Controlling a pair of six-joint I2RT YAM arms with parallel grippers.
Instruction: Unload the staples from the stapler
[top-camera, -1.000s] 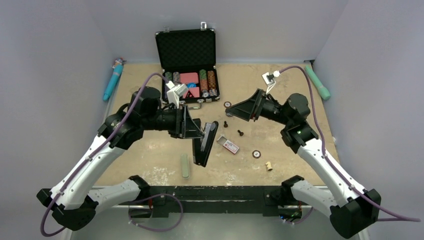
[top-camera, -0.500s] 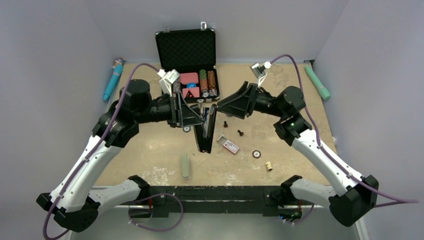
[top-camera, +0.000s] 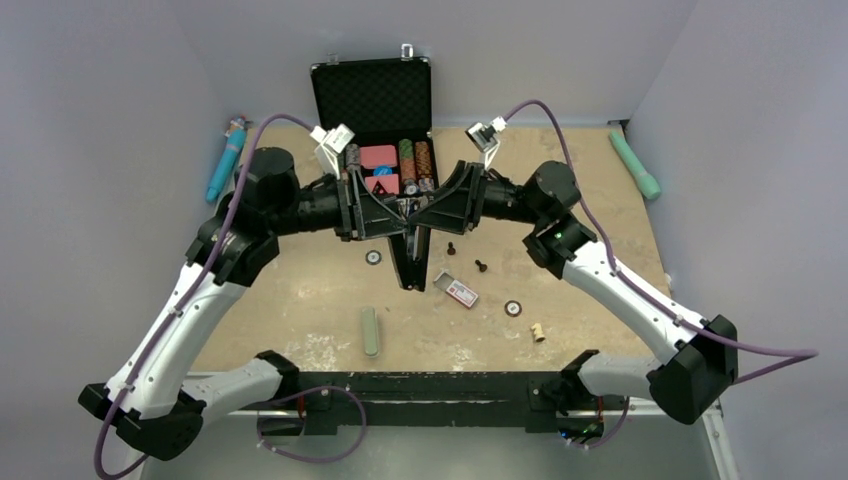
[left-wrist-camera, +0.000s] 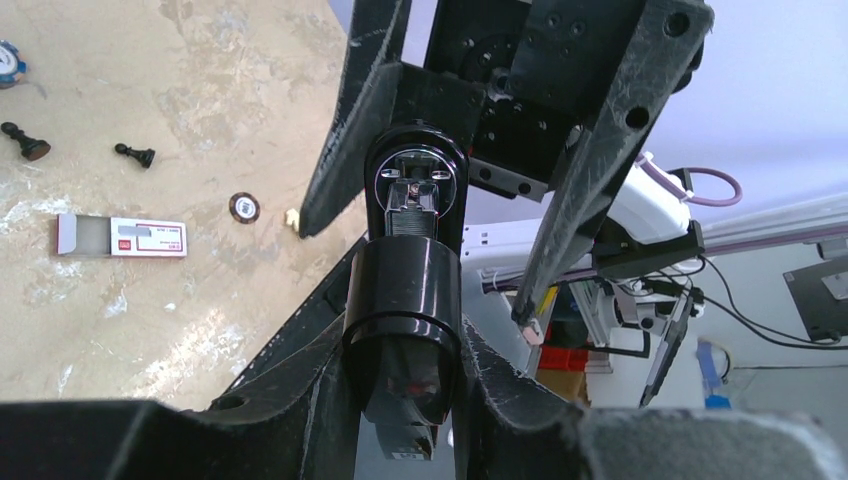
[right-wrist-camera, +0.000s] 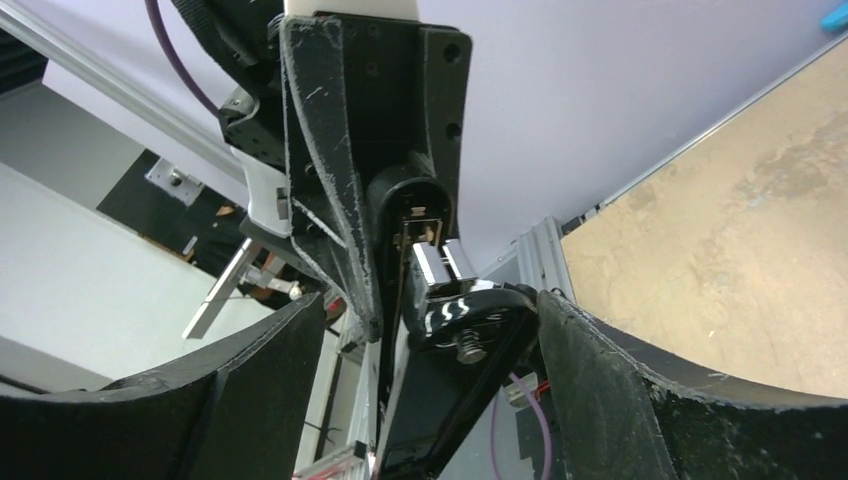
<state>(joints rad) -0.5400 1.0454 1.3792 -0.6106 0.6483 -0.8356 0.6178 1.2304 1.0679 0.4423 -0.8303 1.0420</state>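
The black stapler (top-camera: 411, 262) hangs end-down above the table's middle, and my left gripper (top-camera: 400, 232) is shut on its body. In the left wrist view the glossy stapler (left-wrist-camera: 405, 300) sits clamped between both fingers of the left gripper (left-wrist-camera: 405, 335). My right gripper (top-camera: 432, 212) has come in from the right and straddles the stapler's upper end. In the right wrist view the stapler (right-wrist-camera: 455, 340) lies between the wide jaws of the right gripper (right-wrist-camera: 435, 300), against the right finger (right-wrist-camera: 600, 380), with a gap on the left. The staples are hidden.
A small flat box with a red-and-white label (top-camera: 459, 291) lies right of the stapler, beside two dark pawns (top-camera: 481, 266). An open black case (top-camera: 372, 98) with chips stands behind. A pale green oblong (top-camera: 371, 331), round chips (top-camera: 513, 308) and teal tools (top-camera: 227, 158) lie around.
The left gripper carried the stapler up and towards the back centre. The right arm swung left until its fingers flank the stapler's upper end, and its jaws narrowed slightly.
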